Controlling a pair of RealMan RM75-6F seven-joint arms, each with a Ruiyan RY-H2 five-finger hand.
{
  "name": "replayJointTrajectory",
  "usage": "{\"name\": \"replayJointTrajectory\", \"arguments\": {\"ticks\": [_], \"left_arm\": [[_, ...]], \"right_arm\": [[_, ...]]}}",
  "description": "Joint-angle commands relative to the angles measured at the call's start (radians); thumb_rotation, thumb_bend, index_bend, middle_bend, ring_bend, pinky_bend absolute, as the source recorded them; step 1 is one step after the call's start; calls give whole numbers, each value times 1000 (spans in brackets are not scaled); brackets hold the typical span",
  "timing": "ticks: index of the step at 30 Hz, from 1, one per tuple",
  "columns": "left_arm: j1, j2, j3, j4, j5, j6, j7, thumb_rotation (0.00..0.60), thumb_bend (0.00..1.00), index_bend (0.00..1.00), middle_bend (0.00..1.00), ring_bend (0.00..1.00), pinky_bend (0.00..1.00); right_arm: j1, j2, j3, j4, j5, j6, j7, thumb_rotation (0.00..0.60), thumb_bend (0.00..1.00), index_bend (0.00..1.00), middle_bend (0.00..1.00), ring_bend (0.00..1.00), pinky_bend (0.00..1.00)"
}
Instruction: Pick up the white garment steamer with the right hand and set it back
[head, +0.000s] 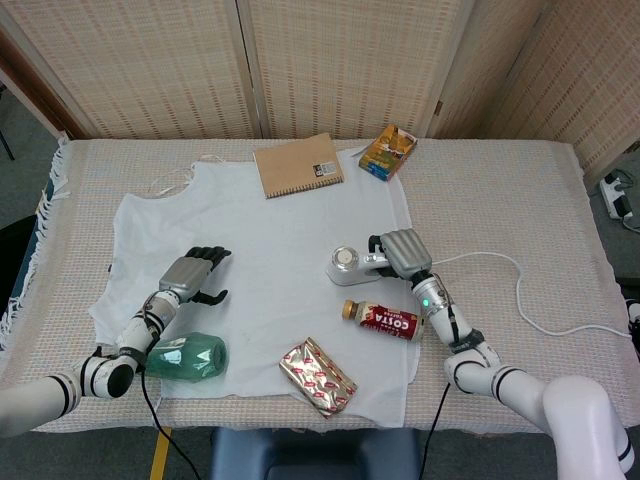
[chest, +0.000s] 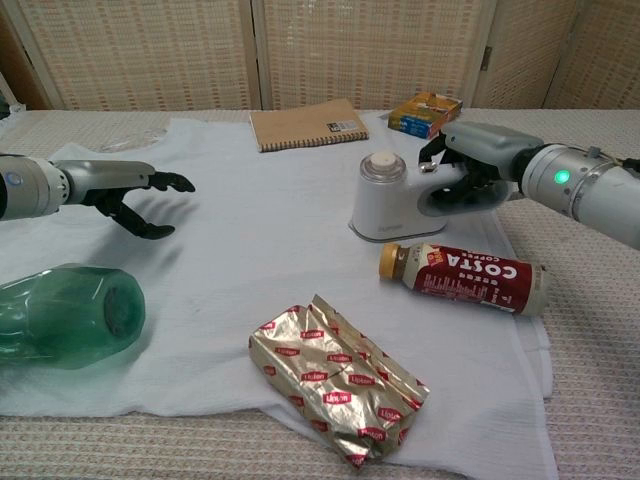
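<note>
- One thing matters right now: the white garment steamer (chest: 385, 198), and the right hand (chest: 470, 170) has it, fingers wrapped around the handle loop on its right side.
- Steamer sits upright on the white cloth (head: 250, 260), right of centre, just far of the Costa coffee bottle (chest: 465, 276); whether its base fully touches the cloth I cannot tell.
- Handling call: hard, stiff plastic shell, so it won't give under the fingers, but the glossy surface looks slippery.
- Weight looks moderate, and with the body hanging left of the handle it will likely want to tip that way; a firm, full wrap is the safe grip.
- Best hold is exactly that handle loop, not the smooth rounded body.
- White power cord (head: 520, 290) trails off to the right across the worktop (head: 500, 180); expect a little drag from it.
- Looks-wise: squat white body, wider at the base, with a round clear-rimmed cap on top and a handle curving out to the right.
- Left hand (chest: 140, 200) hovers on the left above the cloth, fingers loosely spread, holding nothing, just far of the green bottle (chest: 65, 315).
</note>
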Motion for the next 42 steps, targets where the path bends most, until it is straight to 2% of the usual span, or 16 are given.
{"name": "replayJointTrajectory", "arguments": {"ticks": [1,4,10,14,18,24,26,29,31,32,33,34,37,39,42], "left_arm": [[0,-4,-1,6,2,-3,-4,386,435,110,66,0,0],[-2,-9,-3,10,8,-5,-8,393,435,110,66,0,0],[-1,-7,-4,3,18,3,-8,389,435,110,65,0,0],[5,-3,-9,0,23,17,-14,393,434,111,66,0,0],[26,9,-26,-13,50,73,-38,390,426,118,65,0,0],[82,37,-55,-57,118,206,-97,389,399,125,65,0,0],[101,51,-62,-77,134,249,-105,390,374,125,65,0,0],[124,69,-71,-103,152,298,-113,391,353,126,65,0,0],[136,77,-76,-114,160,323,-116,388,347,126,66,0,0],[142,81,-78,-119,163,333,-117,390,341,126,66,0,0],[149,89,-80,-126,165,343,-118,388,336,126,66,0,0],[154,95,-81,-133,165,348,-117,386,334,126,66,0,0],[170,118,-86,-152,156,366,-103,387,329,126,64,0,0],[184,131,-89,-164,146,388,-84,389,321,126,58,0,0],[207,151,-95,-186,118,418,-53,423,316,120,48,0,0]], "right_arm": [[-31,22,-23,-8,-3,7,-15,600,966,752,832,813,878],[-58,45,-32,-1,11,14,-38,600,968,750,832,814,878],[-99,78,-16,54,65,10,-68,600,967,750,832,814,878],[-126,103,1,63,76,43,-39,600,966,750,832,814,879],[-165,152,15,18,69,101,14,600,967,749,832,812,878],[-210,198,7,-7,98,84,2,600,951,714,825,764,875],[-220,199,4,-1,113,60,6,600,898,665,804,729,855],[-226,196,-6,12,128,10,11,600,614,425,673,584,698],[-227,197,-6,14,142,-16,9,600,318,168,472,386,531],[-229,196,-3,14,145,-15,11,600,212,80,379,305,464],[-233,198,1,12,150,-14,13,600,117,18,274,210,387],[-236,202,4,9,156,-18,11,600,47,0,166,114,304],[-246,225,18,-14,181,-10,-12,600,0,0,9,3,144],[-259,257,31,-58,189,15,-19,600,0,0,0,0,97],[-291,332,46,-169,181,70,-5,600,0,0,0,0,90]]}}
